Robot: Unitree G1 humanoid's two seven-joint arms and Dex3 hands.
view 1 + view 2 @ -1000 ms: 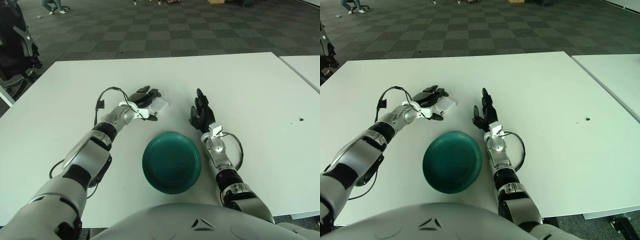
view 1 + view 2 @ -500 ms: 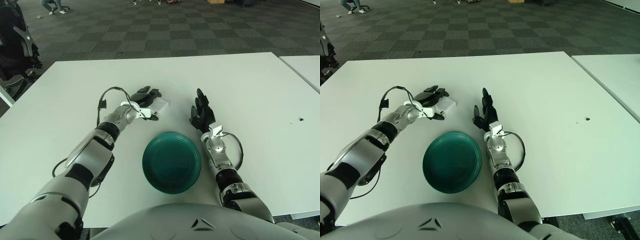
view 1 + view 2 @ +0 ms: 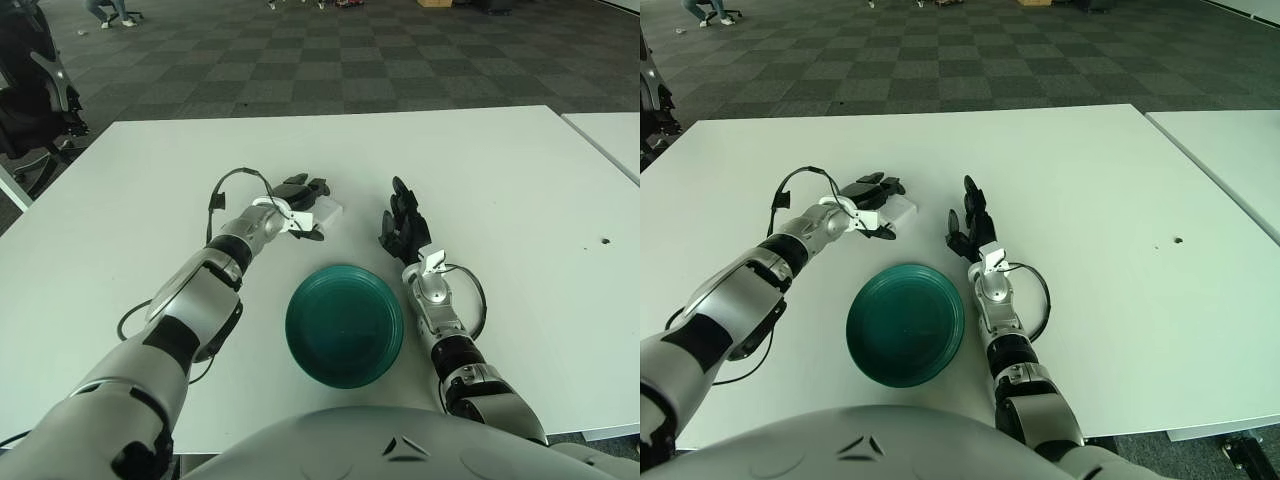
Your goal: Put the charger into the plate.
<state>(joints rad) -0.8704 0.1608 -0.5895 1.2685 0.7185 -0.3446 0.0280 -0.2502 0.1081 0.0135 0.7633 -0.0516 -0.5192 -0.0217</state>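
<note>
A small white charger (image 3: 328, 212) lies on the white table (image 3: 520, 170), left of centre. My left hand (image 3: 306, 208) reaches it from the left, with dark fingers spread over its top and the thumb below it; I cannot tell if they grip it. A round dark green plate (image 3: 344, 324) lies empty on the table nearer to me, just right of the charger. My right hand (image 3: 403, 228) hovers above the table to the right of the plate's far edge, fingers open and pointing away, holding nothing.
A second white table (image 3: 612, 138) stands at the far right, across a narrow gap. A small dark speck (image 3: 603, 240) marks the table at the right. A black chair (image 3: 35, 95) stands off the table's left corner.
My left hand has edged a little to the right, closer over the charger. The right hand and the plate have not moved.
</note>
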